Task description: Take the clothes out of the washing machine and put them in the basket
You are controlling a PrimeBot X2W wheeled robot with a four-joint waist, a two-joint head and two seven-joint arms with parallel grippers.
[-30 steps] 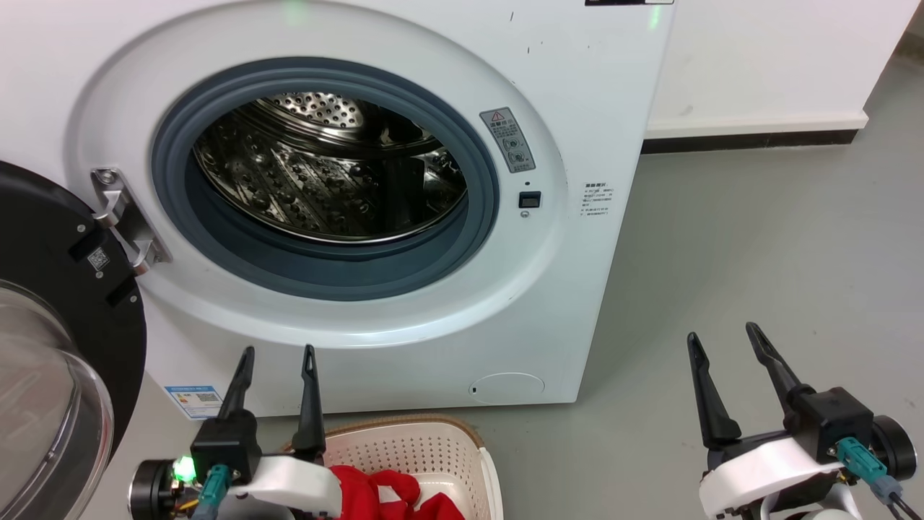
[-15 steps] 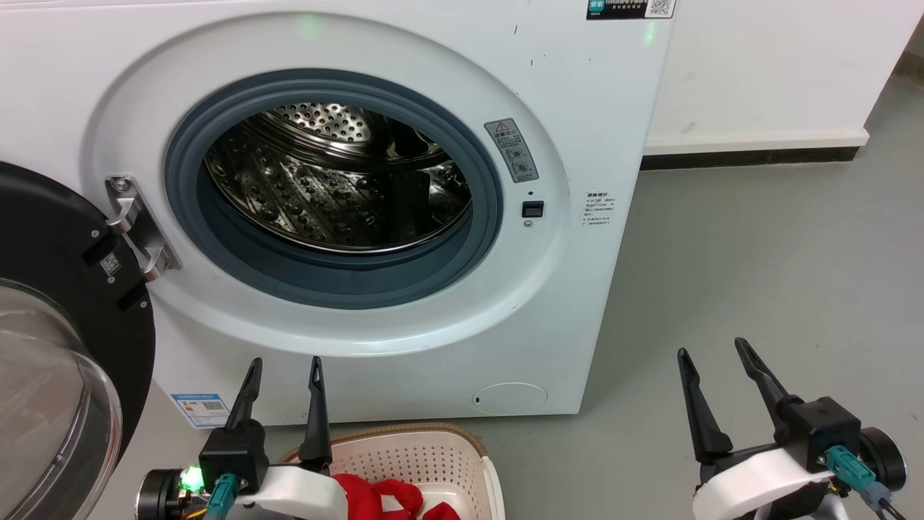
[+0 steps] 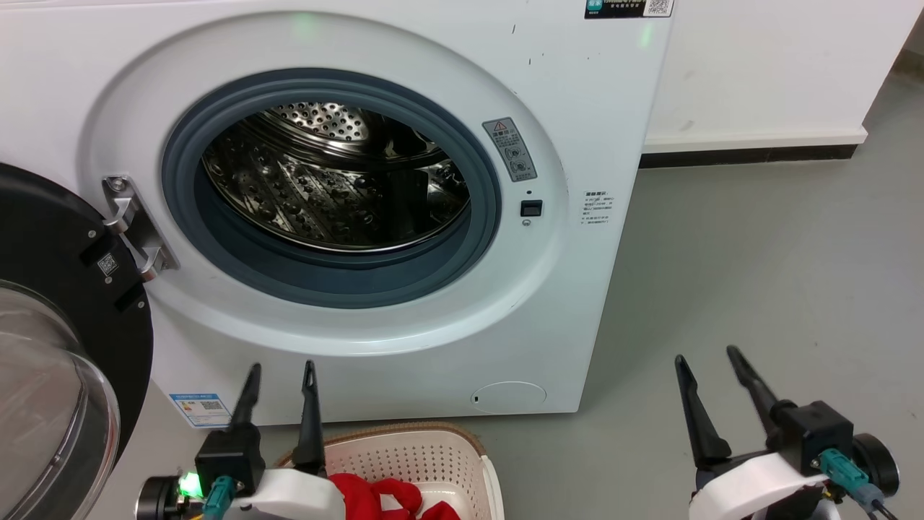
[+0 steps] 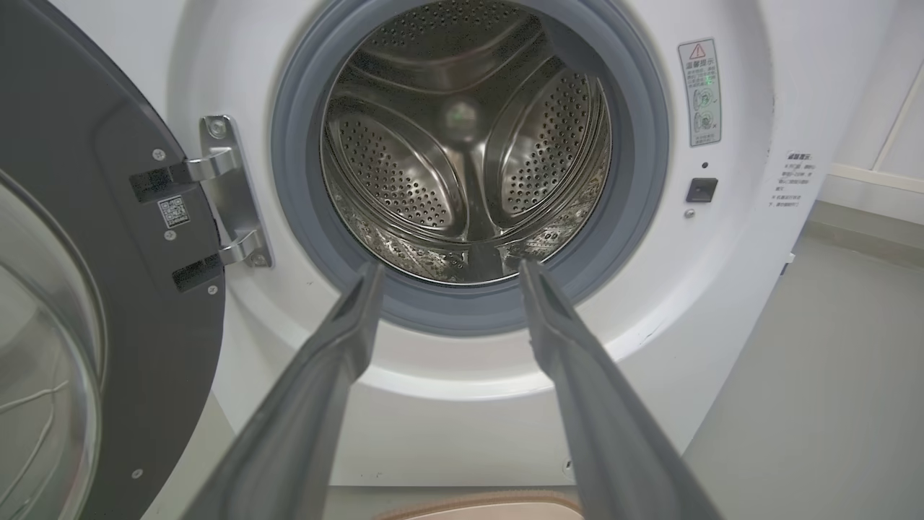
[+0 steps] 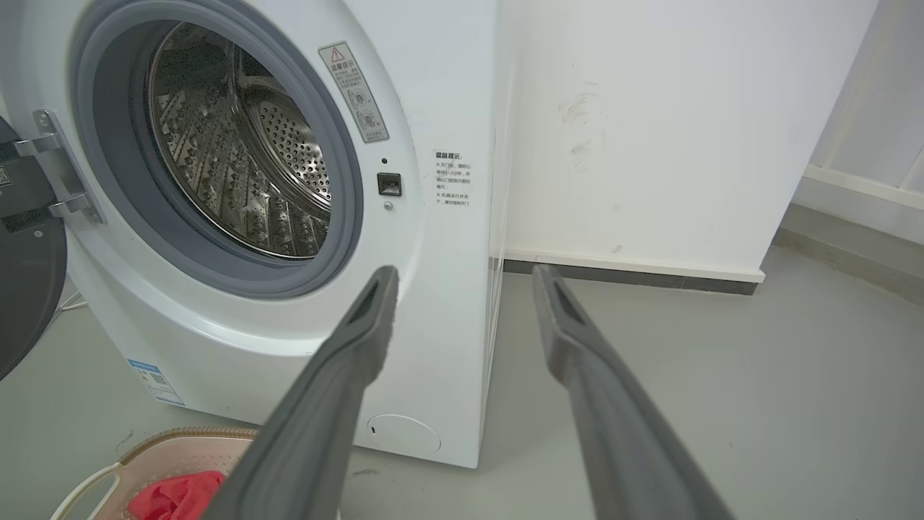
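Observation:
The white washing machine stands with its round door swung open to the left. Its steel drum shows no clothes inside, also in the left wrist view. Red clothes lie in the cream basket on the floor in front of the machine; both show in the right wrist view, the clothes and the basket. My left gripper is open and empty above the basket's left side. My right gripper is open and empty over the floor to the right.
Grey floor stretches to the right of the machine up to a white wall with a dark skirting. The open door's glass bowl bulges out at the lower left, close to my left arm.
Both grippers have sunk slightly lower in the head view and stayed open. The camera shifted a little, so the machine sits lower in the picture than one second ago.

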